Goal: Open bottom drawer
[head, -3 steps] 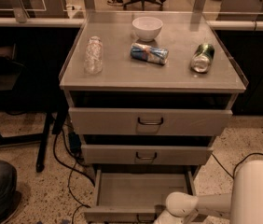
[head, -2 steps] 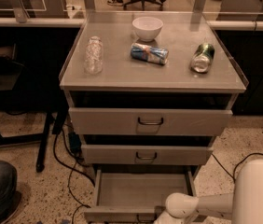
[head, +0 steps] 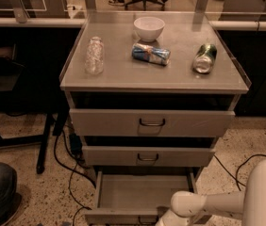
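A grey metal cabinet [head: 152, 124] with three drawers. The bottom drawer [head: 140, 194] sits at 6 o'clock in the view, standing well out, its plain tray showing. The robot's gripper [head: 164, 219] is low at 5 o'clock, against the drawer front beside the small wire handle [head: 147, 219]; whether it grips cannot be told. The drawer looks rigid, light and free-sliding, and the handle is the place to hold.

Warm, dim overhead light falls on the grey metal cabinet top [head: 123, 76]; I see soft sheen on the white round bowl [head: 149, 28] and clear plastic bottle [head: 94, 55]. Deep shadow fills the gaps above the drawer fronts [head: 104, 122] — the grey bottom drawer [head: 140, 192] lies in gloom, the pale gripper [head: 165, 220] at its front, by the lower edge.
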You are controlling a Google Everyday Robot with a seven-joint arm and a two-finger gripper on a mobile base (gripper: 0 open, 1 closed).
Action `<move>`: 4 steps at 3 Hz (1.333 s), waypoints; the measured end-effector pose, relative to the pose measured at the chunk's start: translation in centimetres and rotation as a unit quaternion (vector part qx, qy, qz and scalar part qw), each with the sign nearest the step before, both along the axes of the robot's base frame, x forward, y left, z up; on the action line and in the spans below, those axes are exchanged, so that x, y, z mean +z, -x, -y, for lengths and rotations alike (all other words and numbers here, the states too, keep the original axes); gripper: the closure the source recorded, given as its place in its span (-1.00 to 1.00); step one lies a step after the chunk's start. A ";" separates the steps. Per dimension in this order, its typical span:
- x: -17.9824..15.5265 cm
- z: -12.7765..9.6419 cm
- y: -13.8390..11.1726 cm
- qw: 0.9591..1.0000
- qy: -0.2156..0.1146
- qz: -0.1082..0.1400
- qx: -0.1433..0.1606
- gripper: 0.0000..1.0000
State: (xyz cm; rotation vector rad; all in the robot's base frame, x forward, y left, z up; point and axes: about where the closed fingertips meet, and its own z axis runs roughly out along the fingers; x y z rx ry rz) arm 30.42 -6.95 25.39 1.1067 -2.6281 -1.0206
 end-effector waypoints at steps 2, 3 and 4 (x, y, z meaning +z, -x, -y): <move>-0.2 1.6 -3.7 0.999 0.002 0.028 0.019 -1.00; 1.0 2.8 -6.6 0.998 0.016 0.055 0.019 -1.00; 3.4 4.9 -9.0 0.995 0.053 0.087 0.016 -1.00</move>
